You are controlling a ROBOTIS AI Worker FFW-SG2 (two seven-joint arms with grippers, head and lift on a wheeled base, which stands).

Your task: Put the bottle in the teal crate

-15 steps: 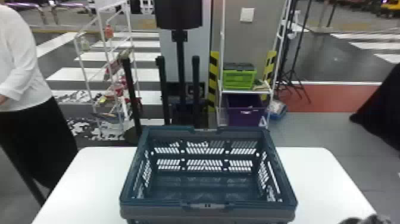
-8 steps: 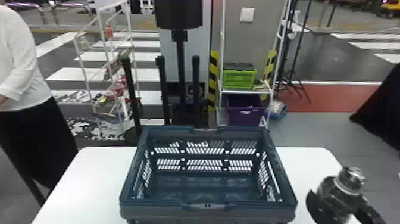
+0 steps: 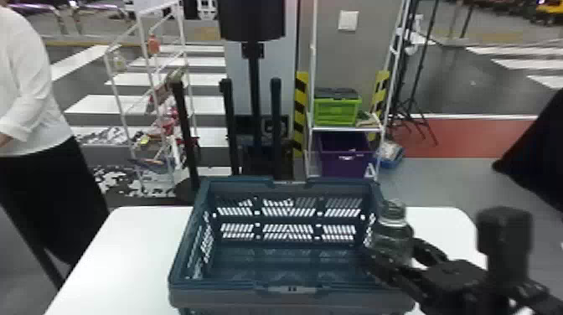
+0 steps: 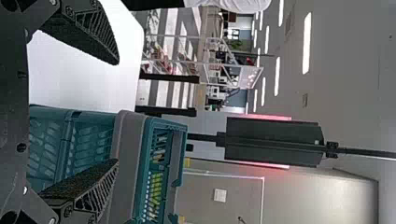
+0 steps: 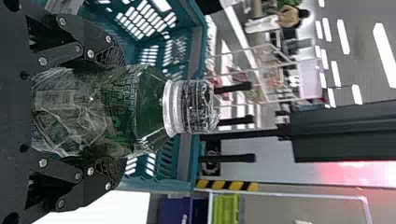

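By the teal crate (image 3: pixel 234 296), right fingers (image 5: pixel 100 182) grip the bottle (image 3: pixel 392 239) upright, presumably for lowering in; left fingers (image 4: pixel 91 32) gape.

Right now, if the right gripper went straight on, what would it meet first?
Right gripper, bottle in its grip: probably the crate's right wall; can't tell if it would clear the rim.

White table (image 3: pixel 138 247) under teal crate (image 3: pixel 289 289).
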